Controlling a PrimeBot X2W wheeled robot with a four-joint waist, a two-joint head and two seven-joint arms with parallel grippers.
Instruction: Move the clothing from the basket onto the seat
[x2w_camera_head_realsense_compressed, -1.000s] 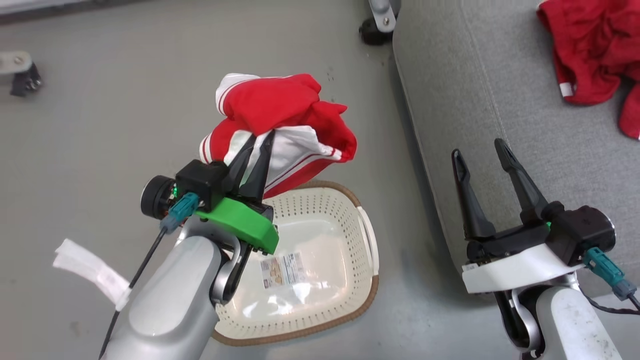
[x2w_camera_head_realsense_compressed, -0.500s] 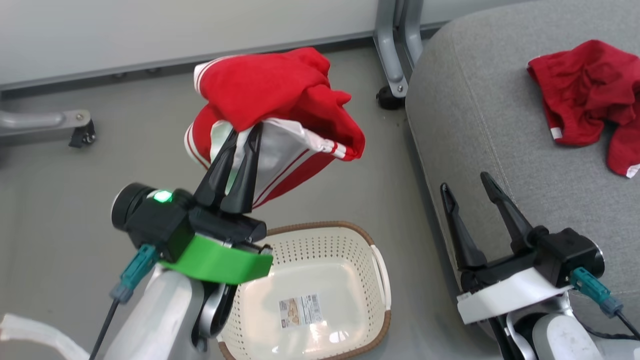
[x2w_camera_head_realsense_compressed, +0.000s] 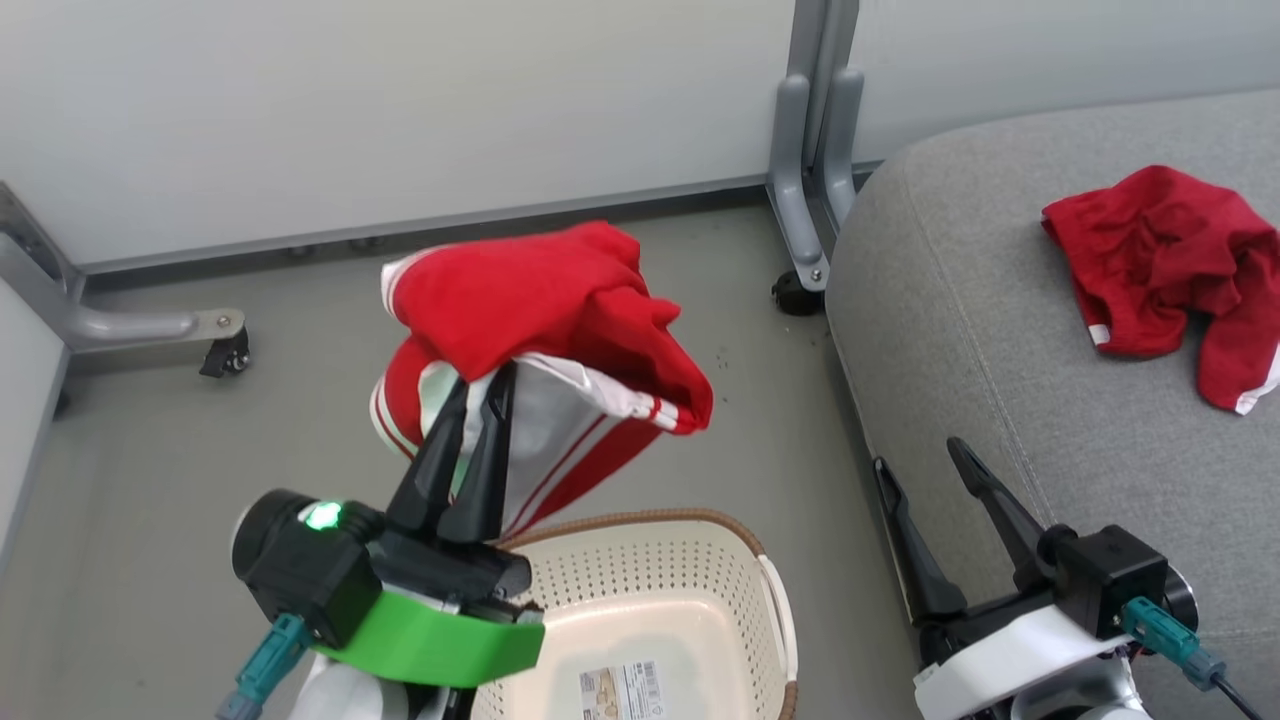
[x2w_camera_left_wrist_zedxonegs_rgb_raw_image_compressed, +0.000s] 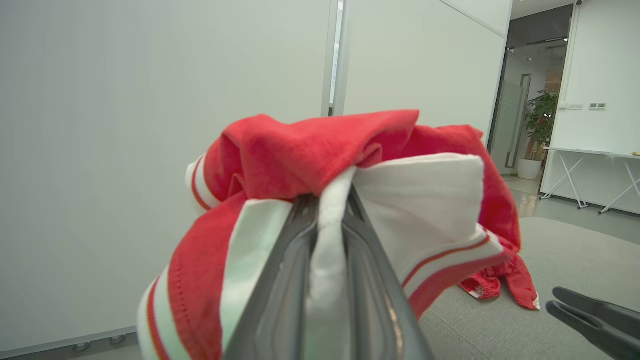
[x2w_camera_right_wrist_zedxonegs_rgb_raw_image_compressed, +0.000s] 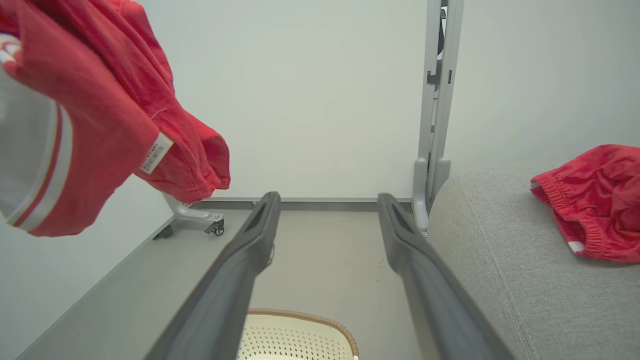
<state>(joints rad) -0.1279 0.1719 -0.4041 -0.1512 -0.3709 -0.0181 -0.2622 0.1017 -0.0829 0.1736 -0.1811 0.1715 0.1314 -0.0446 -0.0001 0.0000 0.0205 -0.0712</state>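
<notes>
grey floor (x2w_camera_head_realsense_compressed: 150, 450) | white wall (x2w_camera_head_realsense_compressed: 400, 100) | castered frame leg (x2w_camera_head_realsense_compressed: 806, 190) | plant, maybe potted (x2w_camera_left_wrist_zedxonegs_rgb_raw_image_compressed: 542, 112)

Grey floor (x2w_camera_head_realsense_compressed: 200, 450): cream perforated basket (x2w_camera_head_realsense_compressed: 650, 580) stands on it, just beside the seat (x2w_camera_head_realsense_compressed: 960, 330). Castered metal foot (x2w_camera_head_realsense_compressed: 225, 352) rests near the wall; second caster (x2w_camera_head_realsense_compressed: 795, 297) by the seat's far corner. Grey seat, stitched seam: one crumpled red garment (x2w_camera_head_realsense_compressed: 1150, 250) lies on top

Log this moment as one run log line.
left end effector: shut on striped garment, held clear of basket | right end effector: open, empty | other garment: on seat
</notes>
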